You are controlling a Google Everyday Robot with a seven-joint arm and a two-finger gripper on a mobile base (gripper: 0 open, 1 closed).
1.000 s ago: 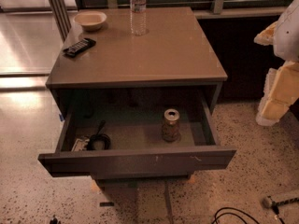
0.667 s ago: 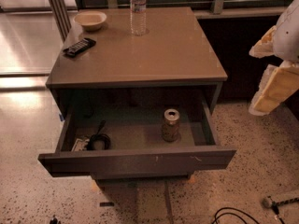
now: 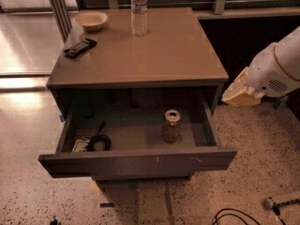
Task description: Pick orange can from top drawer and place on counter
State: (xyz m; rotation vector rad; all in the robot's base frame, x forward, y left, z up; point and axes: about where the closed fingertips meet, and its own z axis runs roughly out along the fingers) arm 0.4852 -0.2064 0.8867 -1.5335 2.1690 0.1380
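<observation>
The orange can (image 3: 171, 126) stands upright inside the open top drawer (image 3: 140, 161), right of the middle, its silver top facing up. The drawer is pulled out below the counter (image 3: 164, 50). My gripper (image 3: 238, 94) is the cream-coloured end of the white arm (image 3: 276, 69) at the right. It hangs beside the cabinet's right edge, above the floor, to the right of the can and higher, apart from it. It holds nothing that I can see.
On the counter stand a clear water bottle (image 3: 139, 11), a small bowl (image 3: 91, 20) and a black remote (image 3: 80, 47). A black coiled item (image 3: 98, 141) lies in the drawer's left part. Cables (image 3: 234, 216) lie on the speckled floor at the front right.
The arm has swung in from the right edge towards the cabinet, bringing the gripper leftwards, close to the cabinet's right side. The can and drawer have not moved.
</observation>
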